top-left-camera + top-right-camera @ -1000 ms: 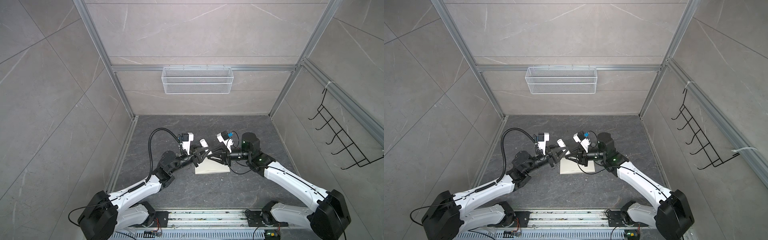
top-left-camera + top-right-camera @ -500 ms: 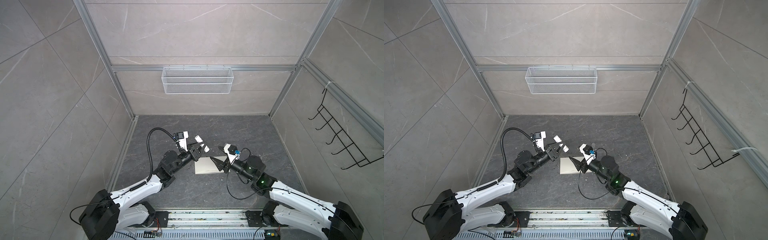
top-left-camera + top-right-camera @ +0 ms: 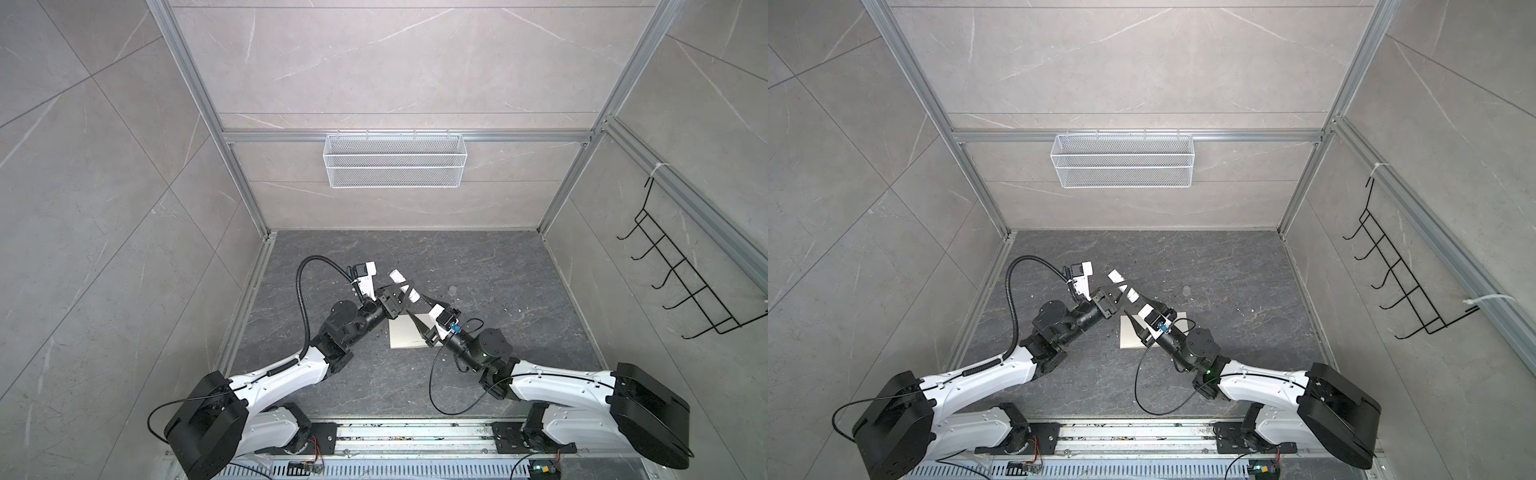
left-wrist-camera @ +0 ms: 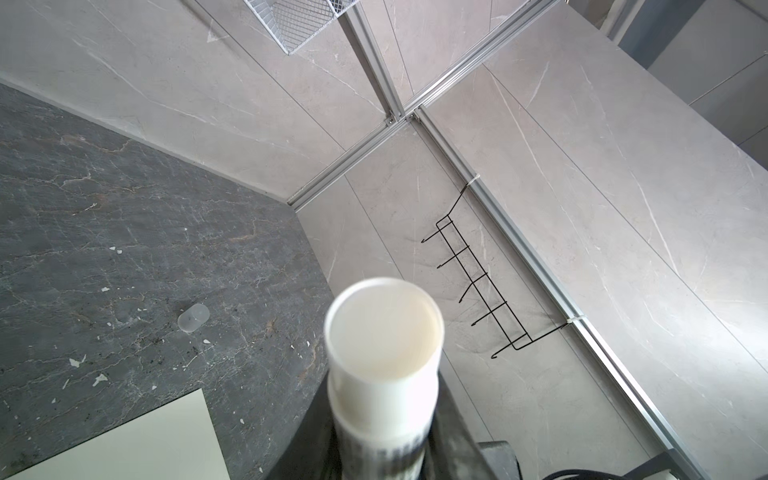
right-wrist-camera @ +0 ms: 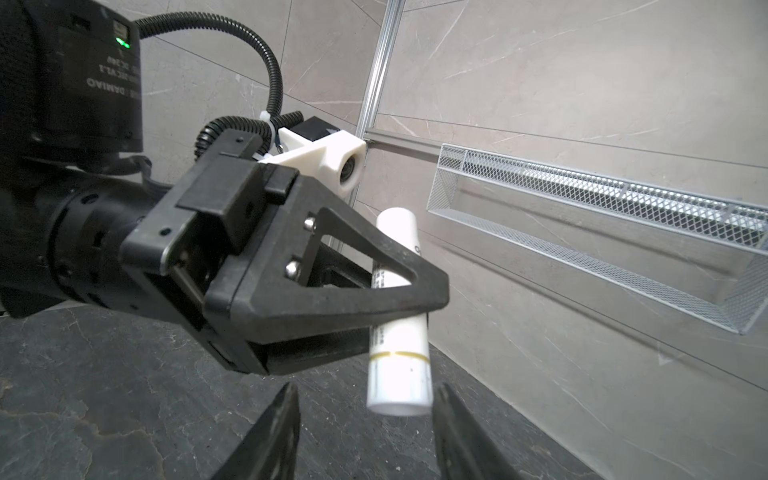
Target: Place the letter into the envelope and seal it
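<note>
AT THE TUBE: My left gripper [image 3: 402, 289] is clamped on a small white cylindrical plastic tube [image 5: 397, 374] ringed with a thin gold band. It holds the tube aloft and tilted over the middle of the cell. In the right wrist view, one black triangular finger crosses the tube's printed side.

My right gripper [image 5: 365, 388] stands with its jaws parted on either side of the tube's lower end. A clear gap shows beside one finger. I cannot tell whether the other finger touches the tube.

Below both tools, the long cream-white paper envelope [image 3: 403, 338] [image 3: 1130, 337] lies flat on the dark grey veined stone tabletop [image 3: 498, 332], near the middle and towards the front. In both top views my right gripper and its white wrist camera mount [image 3: 436, 310] hang over the envelope and hide part of it. In the left wrist view the tube's round pale end fills the foreground, blurred, with a corner of the envelope showing beside it.

A small translucent cap-like cylinder [image 3: 453, 290] rests on the tabletop, well apart from the envelope and farther back on the right, among scattered white flecks. A white wire-mesh basket [image 3: 395, 166] hangs on the back wall and a black wire hook rack [image 3: 685, 286] on the right wall, both far from my arms.
</note>
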